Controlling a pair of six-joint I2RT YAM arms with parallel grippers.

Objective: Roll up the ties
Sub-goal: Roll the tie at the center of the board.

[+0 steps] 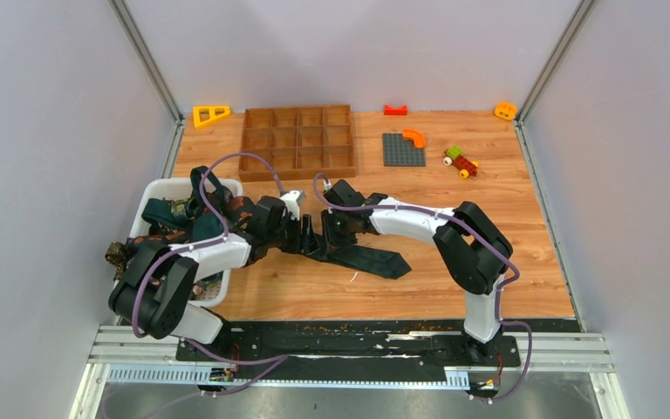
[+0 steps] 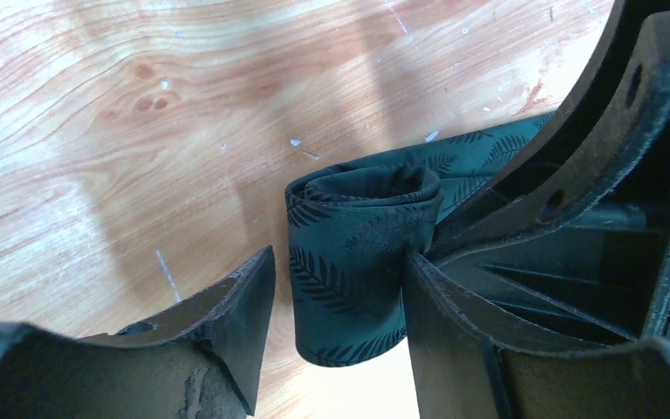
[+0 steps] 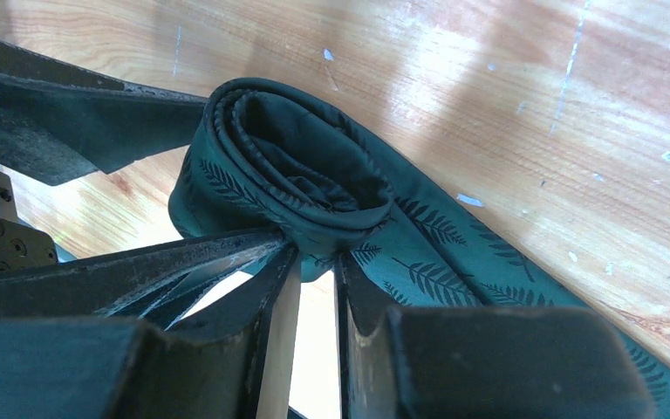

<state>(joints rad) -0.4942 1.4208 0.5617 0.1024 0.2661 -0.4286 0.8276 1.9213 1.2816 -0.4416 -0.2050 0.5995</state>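
A dark green tie with a fern print lies on the wooden table; its flat tail [image 1: 375, 260] runs right, and its near end is wound into a small roll [image 2: 358, 236], also in the right wrist view [image 3: 288, 166]. My left gripper [image 2: 338, 262] is open and straddles the roll, with its right finger touching the cloth. It sits at mid-table [image 1: 304, 232]. My right gripper [image 3: 316, 257] is shut, pinching the roll's lower edge, opposite the left one [image 1: 328, 234]. More ties [image 1: 170, 214] are heaped in a white basket [image 1: 161, 186].
A brown wooden compartment tray [image 1: 297, 140] stands behind the grippers. A grey baseplate [image 1: 401, 150], a toy car [image 1: 461, 161], a yellow triangle [image 1: 211, 113] and small red [image 1: 395, 110] and orange [image 1: 505, 111] pieces lie along the back. A brown patterned tie [image 1: 120, 253] hangs over the basket's left side.
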